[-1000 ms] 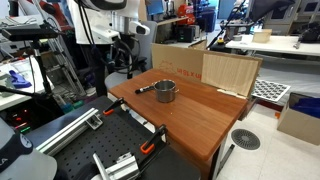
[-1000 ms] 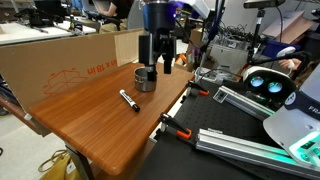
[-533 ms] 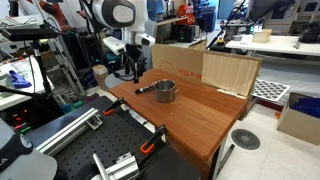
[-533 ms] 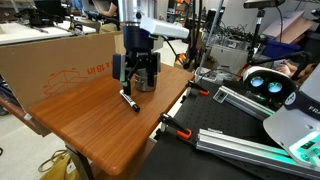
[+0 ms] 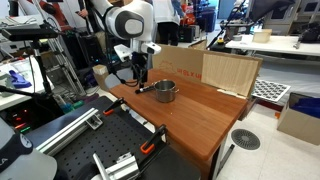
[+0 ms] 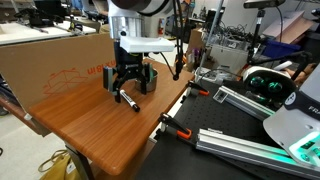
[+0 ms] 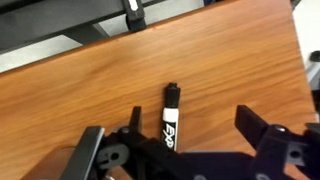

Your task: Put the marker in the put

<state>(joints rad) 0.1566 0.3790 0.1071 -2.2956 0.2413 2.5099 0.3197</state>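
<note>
Gripper (image 6: 130,87) shifts down to over marker (image 7: 171,118), jaws spread & empty; pre-grasp step, next needs lowering + closing.

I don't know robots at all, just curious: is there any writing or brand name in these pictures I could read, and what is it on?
"EXPO": white letters along the black marker pen in the wrist view; blurry, so this is a best reading.
Red print on the brown cardboard box in an exterior view: too blurred to read.
"FRA" on the white robot part in an exterior view.
No other words, numbers or signs can be made out.
</note>
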